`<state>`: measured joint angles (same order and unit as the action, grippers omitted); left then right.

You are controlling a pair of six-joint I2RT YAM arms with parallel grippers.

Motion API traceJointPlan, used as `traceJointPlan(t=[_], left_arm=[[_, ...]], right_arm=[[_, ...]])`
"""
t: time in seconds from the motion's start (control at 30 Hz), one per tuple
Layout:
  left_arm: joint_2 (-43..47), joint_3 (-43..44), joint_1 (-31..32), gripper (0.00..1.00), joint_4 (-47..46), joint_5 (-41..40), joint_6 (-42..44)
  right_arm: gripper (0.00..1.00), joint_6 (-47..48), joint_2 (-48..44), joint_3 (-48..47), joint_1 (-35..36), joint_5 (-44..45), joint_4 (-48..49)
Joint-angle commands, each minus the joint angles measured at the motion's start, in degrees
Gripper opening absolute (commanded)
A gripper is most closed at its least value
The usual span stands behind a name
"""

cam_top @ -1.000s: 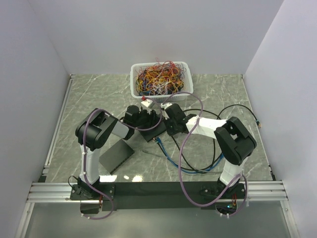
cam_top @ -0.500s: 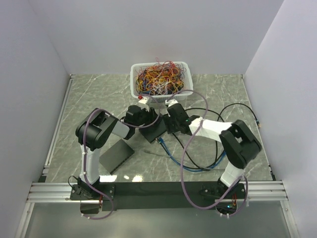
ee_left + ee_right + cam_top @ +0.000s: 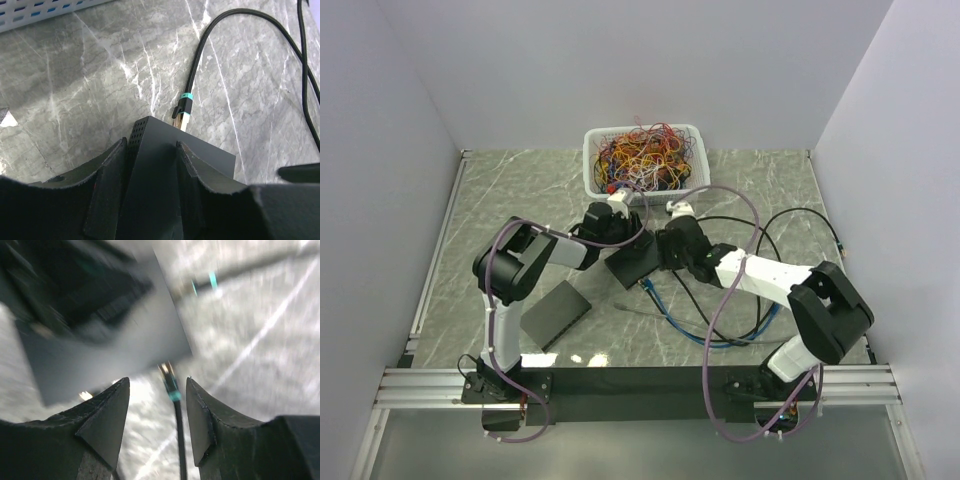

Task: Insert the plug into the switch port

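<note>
The black switch box (image 3: 638, 262) lies mid-table. My left gripper (image 3: 618, 243) is shut on it; in the left wrist view the fingers (image 3: 107, 190) clamp both sides of the switch (image 3: 165, 170). A plug with a teal band (image 3: 184, 107), on a black cable, sits at the switch's far edge. My right gripper (image 3: 664, 266) is open beside the switch. The right wrist view is blurred: a second teal-banded plug (image 3: 170, 381) lies between my open right gripper's (image 3: 157, 385) jaws, untouched, its tip close to the edge of the switch (image 3: 110, 345).
A white basket (image 3: 645, 160) of tangled wires stands at the back. A dark flat slab (image 3: 555, 312) lies front left. A blue cable (image 3: 720, 338) and black cable loops (image 3: 790, 215) spread over the right half of the marble table.
My left gripper has stayed almost in place with the switch. My right arm has stretched out, its elbow swinging right and nearer, and the gripper has shifted slightly.
</note>
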<state>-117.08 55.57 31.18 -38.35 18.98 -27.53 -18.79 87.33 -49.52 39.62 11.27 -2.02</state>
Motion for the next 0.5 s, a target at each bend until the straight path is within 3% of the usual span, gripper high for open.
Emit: traceJointPlan(t=[0.0, 0.2, 0.47], left_arm=[[-1.1, -0.6, 1.3, 0.47, 15.7, -1.1, 3.4], [-1.0, -0.5, -0.1, 0.46, 16.1, -0.1, 2.4], [-1.3, -0.4, -0.7, 0.45, 15.8, 1.6, 2.7]], right_arm=[[0.56, -3.3, -0.7, 2.2, 0.0, 1.7, -2.5], [0.54, -4.6, 1.8, 1.5, 0.1, 2.6, -5.7], [0.34, -4.8, 9.2, -3.3, 0.0, 3.8, -9.3]])
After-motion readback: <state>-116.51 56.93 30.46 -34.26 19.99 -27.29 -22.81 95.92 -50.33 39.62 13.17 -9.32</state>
